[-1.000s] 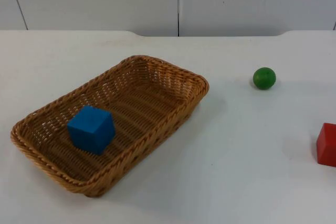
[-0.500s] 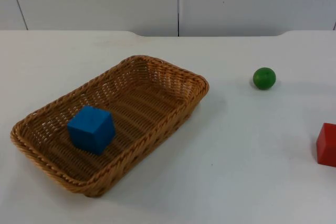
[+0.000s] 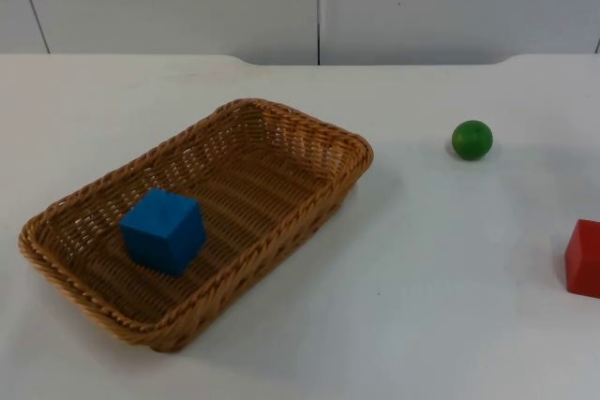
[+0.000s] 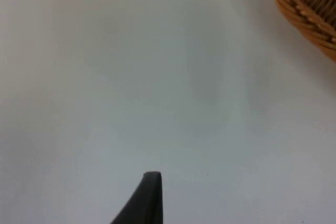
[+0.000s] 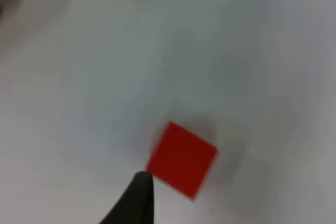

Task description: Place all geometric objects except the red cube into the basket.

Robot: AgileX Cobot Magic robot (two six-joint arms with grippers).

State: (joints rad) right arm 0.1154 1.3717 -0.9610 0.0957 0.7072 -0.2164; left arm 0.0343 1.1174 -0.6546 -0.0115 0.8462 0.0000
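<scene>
A rectangular woven wicker basket point(image 3: 281, 152) lies on the left half of the white table point(image 3: 422, 278) with a blue cube point(image 3: 162, 230) resting inside at its near-left end, while a small green ball point(image 3: 472, 140) sits on the bare table well to the basket's right and farther back, and a red cube point(image 3: 584, 258) stands at the right edge, nearer than the ball. The left gripper point(image 4: 149, 195) hangs over bare table beside the basket's rim, and whether it is clenched or released cannot be told. The right gripper point(image 5: 137, 198) hovers just beside the red cube, the green ball well beyond it, and its state likewise cannot be told.
</scene>
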